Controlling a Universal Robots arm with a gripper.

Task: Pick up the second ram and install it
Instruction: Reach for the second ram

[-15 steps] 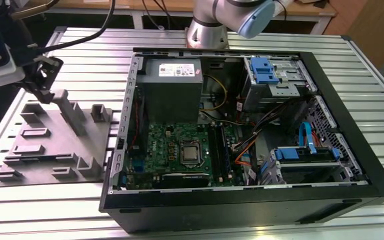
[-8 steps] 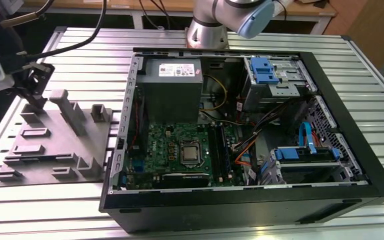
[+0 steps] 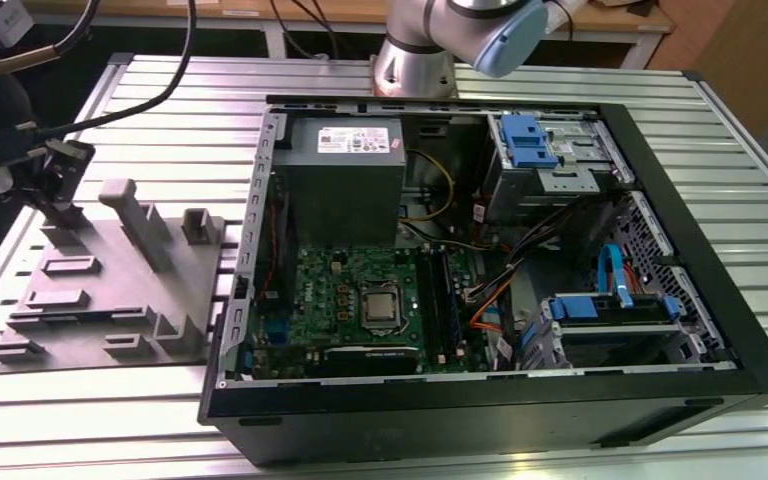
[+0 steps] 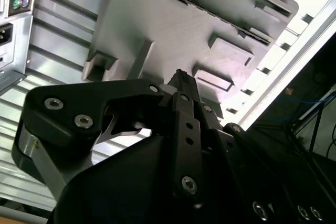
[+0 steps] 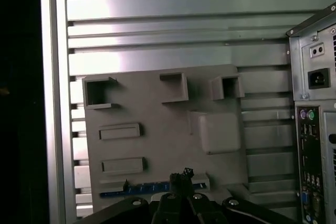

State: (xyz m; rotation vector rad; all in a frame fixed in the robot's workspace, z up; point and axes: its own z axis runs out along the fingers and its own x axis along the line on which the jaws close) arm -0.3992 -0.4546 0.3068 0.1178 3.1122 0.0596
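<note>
The second ram (image 5: 137,189) is a thin dark stick with blue along it, lying in a slot near one edge of the grey plastic tray (image 5: 157,108). In the exterior view the ram (image 3: 75,319) rests on the tray's near part (image 3: 104,300). My gripper (image 3: 64,208) hangs high above the tray's middle at the exterior view's left. In both wrist views its fingertips (image 5: 181,175) (image 4: 181,77) meet in a narrow point with nothing between them. That point hovers well above the tray, covering part of the ram in the first wrist view and does not touch it.
An open black computer case (image 3: 491,390) with a green circuit board (image 3: 344,290) fills the exterior view's right. Its rear panel (image 5: 315,129) stands close beside the tray. Upright ribs (image 3: 137,220) rise from the tray. Everything sits on a slatted metal table (image 3: 157,90).
</note>
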